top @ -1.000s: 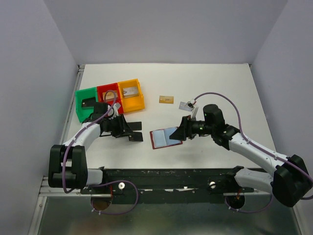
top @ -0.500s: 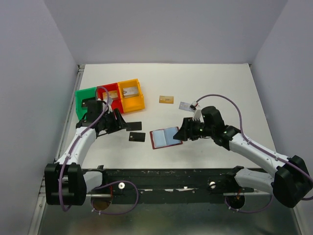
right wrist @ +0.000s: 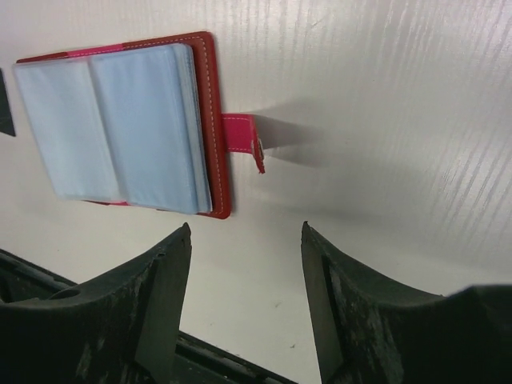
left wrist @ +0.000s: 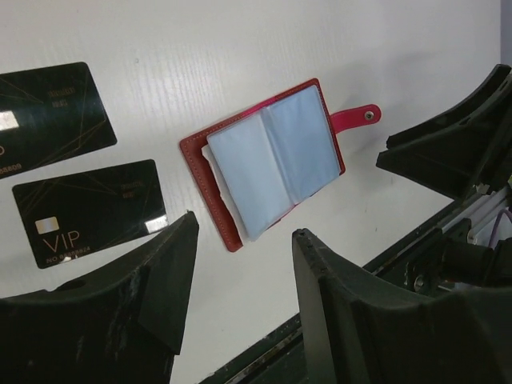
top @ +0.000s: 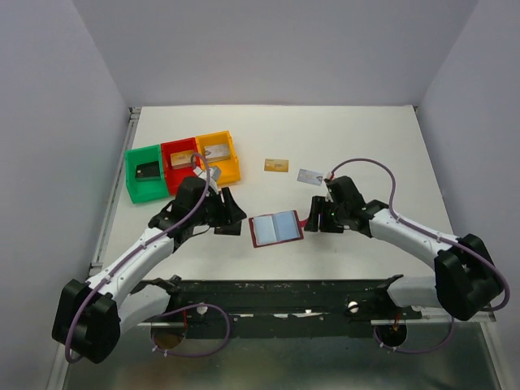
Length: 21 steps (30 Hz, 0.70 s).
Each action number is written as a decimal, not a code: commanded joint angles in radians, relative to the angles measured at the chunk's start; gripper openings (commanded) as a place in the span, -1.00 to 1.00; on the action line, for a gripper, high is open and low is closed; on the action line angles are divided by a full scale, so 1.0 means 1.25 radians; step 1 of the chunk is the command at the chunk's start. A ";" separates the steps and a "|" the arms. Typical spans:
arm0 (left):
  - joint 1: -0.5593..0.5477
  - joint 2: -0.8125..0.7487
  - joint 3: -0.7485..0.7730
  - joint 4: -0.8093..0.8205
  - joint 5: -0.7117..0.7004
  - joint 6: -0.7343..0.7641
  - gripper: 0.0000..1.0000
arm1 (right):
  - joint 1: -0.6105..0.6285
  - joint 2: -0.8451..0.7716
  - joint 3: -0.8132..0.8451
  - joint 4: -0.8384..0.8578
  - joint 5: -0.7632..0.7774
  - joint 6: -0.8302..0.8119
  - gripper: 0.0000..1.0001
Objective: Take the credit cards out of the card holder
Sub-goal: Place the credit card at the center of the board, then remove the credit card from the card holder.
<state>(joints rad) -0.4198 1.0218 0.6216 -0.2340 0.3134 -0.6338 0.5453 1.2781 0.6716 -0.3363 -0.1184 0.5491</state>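
Note:
The card holder (top: 276,229) lies open and flat on the white table, red cover down and light blue pockets up; it also shows in the left wrist view (left wrist: 272,160) and the right wrist view (right wrist: 120,128). Its snap tab (right wrist: 244,140) sticks out to the right. My left gripper (top: 231,213) is open and empty just left of the holder, above two black cards (left wrist: 88,212) (left wrist: 48,120). My right gripper (top: 312,218) is open and empty just right of the tab. A gold card (top: 276,165) and a silver card (top: 308,175) lie farther back. A third black card does not show clearly.
Green (top: 134,183), red (top: 168,175) and yellow (top: 231,166) trays stand in a row at the back left, each with something inside. The black rail (top: 284,288) runs along the table's near edge.
My left arm has swung right, from beside the trays to just left of the holder, over the black cards. My right gripper has drawn back a little from the holder's right edge.

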 commanded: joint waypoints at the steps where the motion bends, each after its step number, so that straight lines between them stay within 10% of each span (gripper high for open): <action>1: -0.049 0.028 -0.037 0.133 -0.047 -0.079 0.21 | -0.021 0.046 0.037 -0.021 0.042 0.001 0.28; 21: -0.157 0.136 -0.003 0.208 -0.056 -0.071 0.18 | -0.060 0.233 0.123 0.032 -0.035 -0.031 -0.32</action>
<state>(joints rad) -0.6044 1.1751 0.5941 -0.0238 0.2543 -0.7231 0.4755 1.5314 0.7952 -0.3248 -0.1238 0.5213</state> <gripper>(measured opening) 0.592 0.364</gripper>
